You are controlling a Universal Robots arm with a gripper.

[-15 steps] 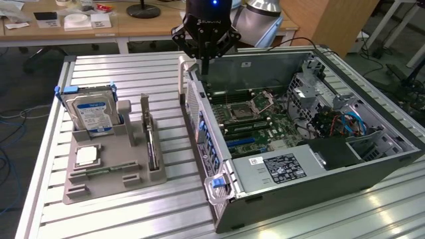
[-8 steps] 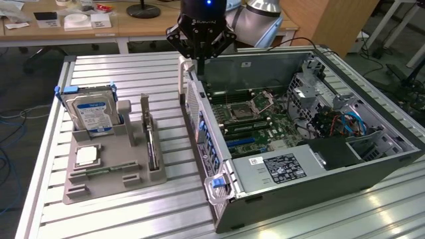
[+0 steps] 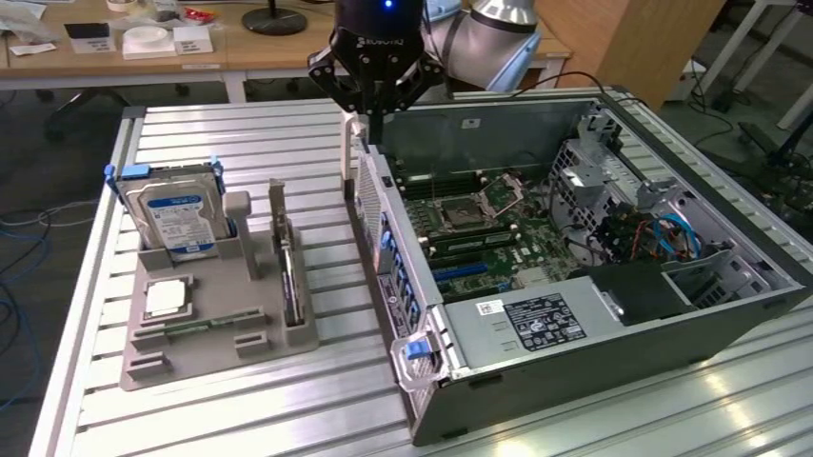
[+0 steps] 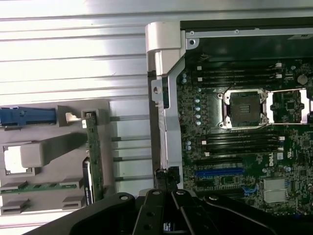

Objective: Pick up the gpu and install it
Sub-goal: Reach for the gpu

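Gripper (image 3: 366,126) in the exterior view: hangs over the far corner of the open computer case (image 3: 711,328) on the exterior view's left, fingers pinched together on nothing. gpu (image 3: 291,276) well apart from it, upright on edge in a slot of the grey tray (image 3: 209,271) beside the case. Same tray: hard drive (image 3: 178,214) standing in a blue caddy, CPU chip (image 3: 168,298) lying flat. Motherboard (image 3: 496,224) inside the case. Wrist view: gripper (image 4: 167,180) closed above the case's edge, gpu (image 4: 93,156) edge-on in the tray (image 4: 49,171), off to one side of the fingers
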